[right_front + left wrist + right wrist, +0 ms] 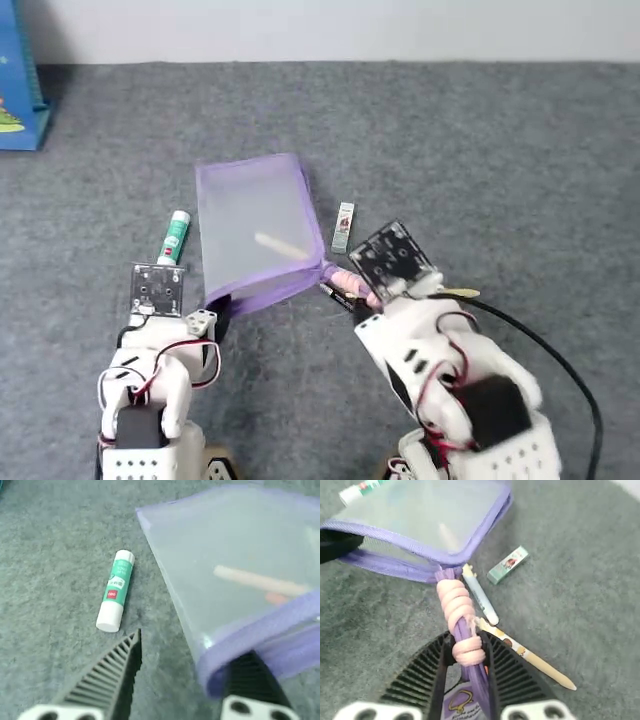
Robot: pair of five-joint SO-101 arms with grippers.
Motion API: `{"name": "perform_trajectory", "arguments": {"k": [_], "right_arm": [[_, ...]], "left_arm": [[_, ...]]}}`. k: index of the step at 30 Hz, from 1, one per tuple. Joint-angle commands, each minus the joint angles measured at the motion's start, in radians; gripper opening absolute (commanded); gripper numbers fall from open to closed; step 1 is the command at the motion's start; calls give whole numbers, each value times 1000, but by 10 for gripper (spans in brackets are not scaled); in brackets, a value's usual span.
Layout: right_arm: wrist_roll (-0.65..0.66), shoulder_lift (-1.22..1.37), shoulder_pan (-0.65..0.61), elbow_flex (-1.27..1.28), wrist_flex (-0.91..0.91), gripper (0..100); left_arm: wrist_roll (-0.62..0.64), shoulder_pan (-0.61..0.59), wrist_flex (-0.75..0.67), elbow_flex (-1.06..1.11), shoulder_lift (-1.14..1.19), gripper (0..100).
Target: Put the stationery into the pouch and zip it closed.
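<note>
High view shows the pouch point(250, 225), purple-edged and translucent, lying flat in the middle of the grey carpet point(500, 150), with its near edge between the two arms; a beige stick point(282, 245) shows through its wall, inside it. A glue stick point(175, 237) with a green label lies just left of the pouch, apart from it; a small green eraser point(343, 227) lies just right of it.

Right wrist view has the right gripper point(465, 662) clamped on the pouch's pull strap point(461, 612), a purple band wound with pink cord that runs from the pouch's near right corner; both fingers press against the strap. A pale pen point(480, 597) lies beside that corner, and a printed pencil point(525, 655) lies on the carpet near the gripper, nearer than the pen; neither is in the pouch.

Left wrist view has the left gripper point(192, 647) at the pouch's near left corner with its fingers spread wide; the purple rim point(235, 645) rests against one finger point(250, 675), the other finger point(112, 677) stands clear on the glue stick's side. Whether the zip is drawn cannot be told.

A blue box point(15, 90) stands at the far left edge.
</note>
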Motion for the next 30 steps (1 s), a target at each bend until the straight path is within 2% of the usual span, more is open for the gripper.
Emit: {"name": "perform_trajectory", "arguments": {"k": [1, 5, 10, 16, 18, 22, 24, 30], "right_arm": [[6, -42, -22, -92, 45, 8], [0, -56, -90, -94, 85, 8], [0, -56, -102, -110, 90, 8], [0, -47, -93, -118, 64, 13], [-3, -45, -70, -118, 65, 51], [-81, -45, -21, -118, 74, 273], [-89, -45, -12, -133, 102, 346], [-92, -45, -10, -279, 208, 301]], "left_arm": [[-32, 2, -44, -7, -9, 186], [-32, -3, -44, -10, -9, 147], [-32, -12, -37, -33, -9, 111], [-32, -103, 78, -240, -9, 11], [-32, -117, 155, -321, -9, 12], [-32, -115, 290, -453, -9, 12], [-32, -115, 347, -509, -9, 12], [-32, -120, 414, -582, -8, 12]]}}
